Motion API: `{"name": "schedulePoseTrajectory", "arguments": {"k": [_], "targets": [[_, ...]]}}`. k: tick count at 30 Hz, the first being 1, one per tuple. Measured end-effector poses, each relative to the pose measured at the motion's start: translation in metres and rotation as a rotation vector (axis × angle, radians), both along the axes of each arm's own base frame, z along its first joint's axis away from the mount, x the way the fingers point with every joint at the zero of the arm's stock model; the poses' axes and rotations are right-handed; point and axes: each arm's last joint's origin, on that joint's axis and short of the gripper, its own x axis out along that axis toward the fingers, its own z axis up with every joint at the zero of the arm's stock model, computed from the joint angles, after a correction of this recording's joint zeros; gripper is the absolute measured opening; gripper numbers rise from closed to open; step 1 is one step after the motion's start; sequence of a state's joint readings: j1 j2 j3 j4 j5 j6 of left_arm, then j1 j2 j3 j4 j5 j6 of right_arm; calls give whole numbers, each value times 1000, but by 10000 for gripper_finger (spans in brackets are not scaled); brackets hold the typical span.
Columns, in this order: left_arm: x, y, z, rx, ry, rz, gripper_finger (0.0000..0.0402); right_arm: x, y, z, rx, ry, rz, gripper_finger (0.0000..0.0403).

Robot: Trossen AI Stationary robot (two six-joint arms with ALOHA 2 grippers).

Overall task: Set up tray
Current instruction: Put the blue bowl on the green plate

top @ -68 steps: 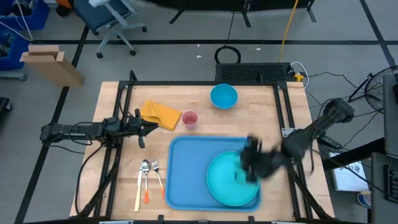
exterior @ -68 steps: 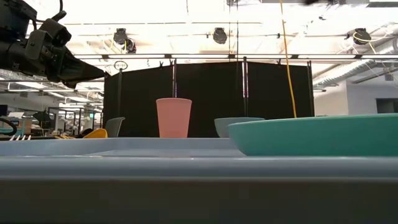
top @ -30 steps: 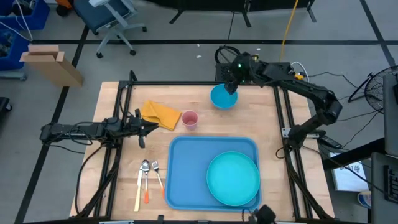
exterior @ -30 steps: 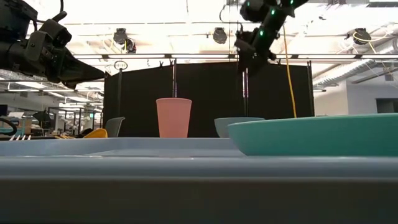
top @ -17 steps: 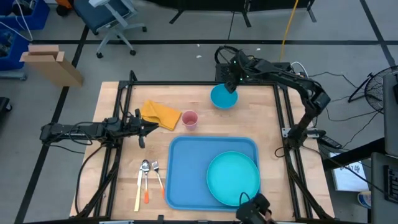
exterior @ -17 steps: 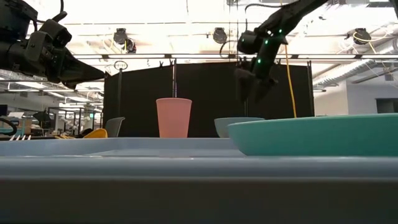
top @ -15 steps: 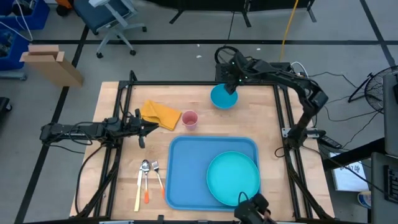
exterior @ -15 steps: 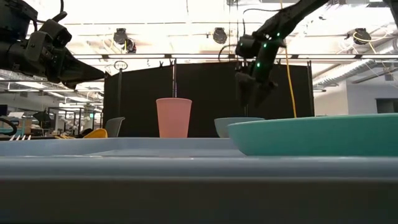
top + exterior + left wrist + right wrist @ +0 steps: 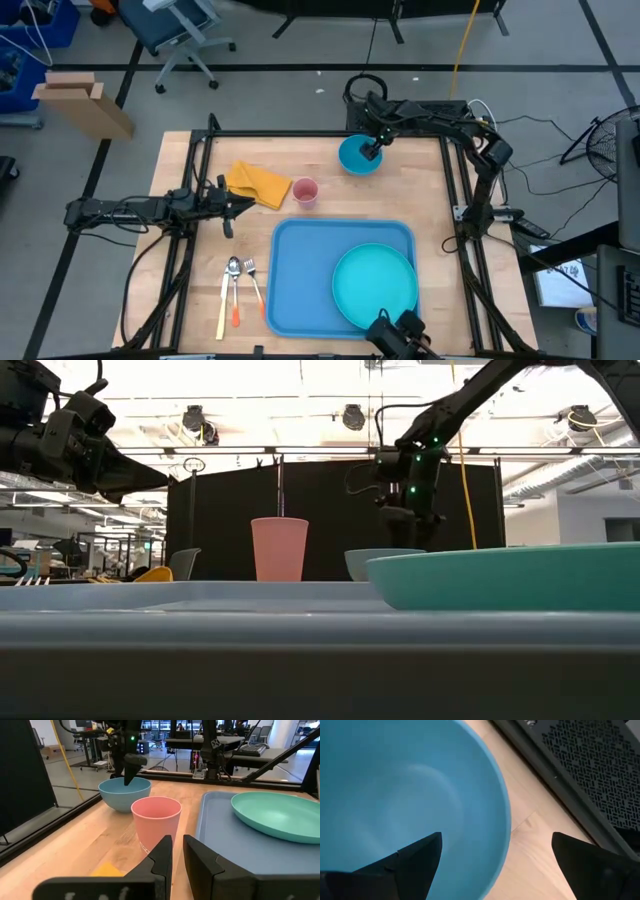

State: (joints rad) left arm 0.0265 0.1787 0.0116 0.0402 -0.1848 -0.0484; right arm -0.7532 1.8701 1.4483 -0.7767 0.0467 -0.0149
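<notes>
Lower centre of the high view: tray [image 9: 300,275], teal plate [image 9: 375,285] already on it. Outstanding — blue bowl [image 9: 355,158], pink cup [image 9: 304,190], napkin [image 9: 258,183], cutlery [image 9: 238,285]. I have the right gripper [image 9: 372,152] spread wide astride the bowl's rim, nothing gripped; left gripper [image 9: 243,203] nearly closed, empty, mid-left.

The right gripper [image 9: 372,152] sits at upper centre of the high view, its 2 fingers spread wide, pointing down. The left gripper [image 9: 243,202] rests at left centre, fingers nearly together.
</notes>
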Motion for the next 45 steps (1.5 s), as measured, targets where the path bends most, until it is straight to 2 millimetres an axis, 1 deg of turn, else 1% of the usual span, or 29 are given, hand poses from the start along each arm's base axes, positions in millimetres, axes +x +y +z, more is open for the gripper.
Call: {"name": "schedulePoseTrajectory", "arguments": {"k": [4,8,12,15,18,20,23,26,27,28,30,31,33,38,41,45], "targets": [[0,0,0,-4,-1,1,49,2,-2,-9,18,20,1,362],[0,0,0,-7,-1,1,49,3,-3,-17,34,38,6,347],[0,0,0,-8,-2,1,49,4,-4,-21,37,49,25,325],[0,0,0,-9,-2,1,49,4,-4,-21,34,49,33,299],[0,0,0,-9,-2,1,49,4,-3,-21,36,52,33,257],[0,0,0,-9,-2,1,49,4,-3,-21,36,52,34,215],[0,0,0,-14,-3,2,49,4,-4,-21,33,49,29,137],[0,0,0,-24,-6,3,49,3,-6,-21,28,43,18,45],[0,0,0,-30,-8,4,49,2,-7,-20,26,37,12,25],[0,0,0,-33,-8,4,49,1,-7,-18,30,22,12,15],[0,0,0,-37,-9,4,49,-3,-7,-13,28,25,-9,14],[0,0,0,-40,-9,4,49,-4,-7,-10,30,26,-11,12],[0,0,0,-43,-8,4,49,-10,-3,2,19,25,-4,5],[0,0,0,-43,-9,4,49,-29,20,50,-5,-6,59,2],[0,0,0,-40,-8,3,49,-42,45,82,-5,-46,110,2],[0,0,0,-39,-9,3,49,-58,88,119,-20,-92,178,1]]}}
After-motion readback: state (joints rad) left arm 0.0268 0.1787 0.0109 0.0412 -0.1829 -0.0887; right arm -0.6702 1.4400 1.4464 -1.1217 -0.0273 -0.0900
